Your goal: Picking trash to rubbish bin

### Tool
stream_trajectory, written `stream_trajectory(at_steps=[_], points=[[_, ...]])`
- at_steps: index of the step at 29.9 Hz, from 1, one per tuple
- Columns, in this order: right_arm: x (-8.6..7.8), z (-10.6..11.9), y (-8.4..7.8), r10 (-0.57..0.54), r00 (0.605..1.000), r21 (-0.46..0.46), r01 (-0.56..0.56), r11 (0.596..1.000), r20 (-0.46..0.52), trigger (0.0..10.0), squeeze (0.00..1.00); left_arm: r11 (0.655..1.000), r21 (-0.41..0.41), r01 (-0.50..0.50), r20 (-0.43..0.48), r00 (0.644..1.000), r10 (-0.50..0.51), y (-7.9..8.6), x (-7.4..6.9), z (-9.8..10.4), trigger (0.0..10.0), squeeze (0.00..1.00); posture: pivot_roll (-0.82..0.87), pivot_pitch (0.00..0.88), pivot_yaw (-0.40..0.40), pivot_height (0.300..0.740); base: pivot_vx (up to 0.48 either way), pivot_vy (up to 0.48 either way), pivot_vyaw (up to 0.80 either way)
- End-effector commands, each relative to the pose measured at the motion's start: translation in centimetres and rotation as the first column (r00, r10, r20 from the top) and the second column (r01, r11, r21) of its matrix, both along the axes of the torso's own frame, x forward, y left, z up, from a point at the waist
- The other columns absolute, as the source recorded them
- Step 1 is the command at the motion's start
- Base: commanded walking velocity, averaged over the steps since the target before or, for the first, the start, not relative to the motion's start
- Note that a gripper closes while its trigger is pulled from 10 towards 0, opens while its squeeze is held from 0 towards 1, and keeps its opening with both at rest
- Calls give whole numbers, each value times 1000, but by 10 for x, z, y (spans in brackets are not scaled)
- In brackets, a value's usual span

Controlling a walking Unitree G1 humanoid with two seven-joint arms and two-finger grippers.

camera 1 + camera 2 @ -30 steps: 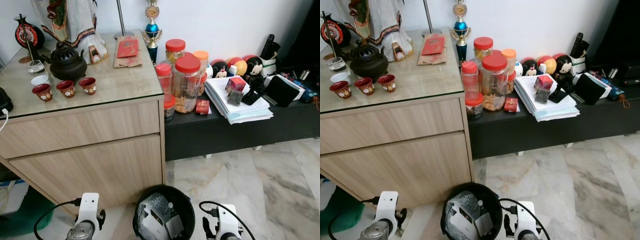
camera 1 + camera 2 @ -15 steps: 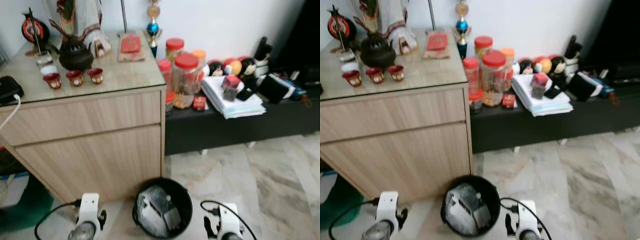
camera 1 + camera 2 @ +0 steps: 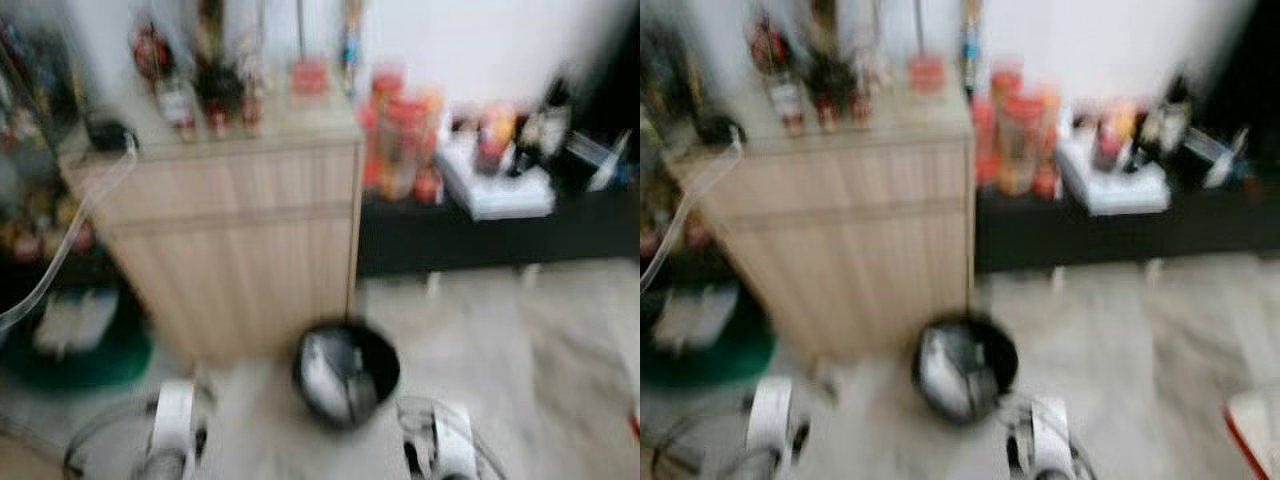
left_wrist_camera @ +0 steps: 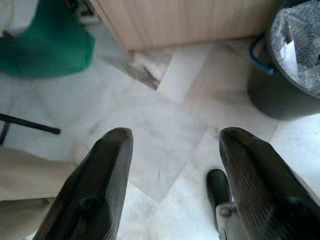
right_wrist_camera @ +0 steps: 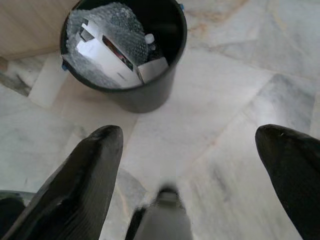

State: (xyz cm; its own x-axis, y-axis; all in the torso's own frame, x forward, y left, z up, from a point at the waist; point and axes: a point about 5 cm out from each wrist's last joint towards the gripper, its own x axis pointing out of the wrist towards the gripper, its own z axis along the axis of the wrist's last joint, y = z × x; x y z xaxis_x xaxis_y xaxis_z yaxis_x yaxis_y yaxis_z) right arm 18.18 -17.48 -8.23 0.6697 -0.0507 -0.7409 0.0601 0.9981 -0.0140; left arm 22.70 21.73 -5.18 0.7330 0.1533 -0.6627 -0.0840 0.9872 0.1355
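Rubbish bin [image 5: 150,95]: black plastic, smooth, slight sheen. Inside it, clear bubble wrap [image 5: 112,20] and white paper or card scraps [image 5: 107,55]. Floor [image 5: 235,70]: polished pale marble, grey-veined, glossy. Cabinet [image 3: 250,230]: light wood-grain, matt. Left gripper's fingers [image 4: 95,185]: black, matt, finely ribbed. Right gripper's fingers [image 5: 80,180]: same black, smoother sheen.

No readable text, labels or numbers anywhere; head views blurred.

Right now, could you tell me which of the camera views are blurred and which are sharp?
Left and right eye views: heavily motion-blurred; the wooden cabinet and black rubbish bin are smeared shapes. Left wrist view: sharp, left hand open over marble floor. Right wrist view: mostly sharp, right hand open, bin contents crisp.
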Motion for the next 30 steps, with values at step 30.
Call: stream_trajectory(at_steps=[30], points=[[29, 17, 6, 83, 988, -33, -80, 996, 131, 10000, 0, 988, 101, 119, 144, 981, -133, -15, 27, 20, 10000, 0, -78, 0, 39, 740, -154, 0, 0]])
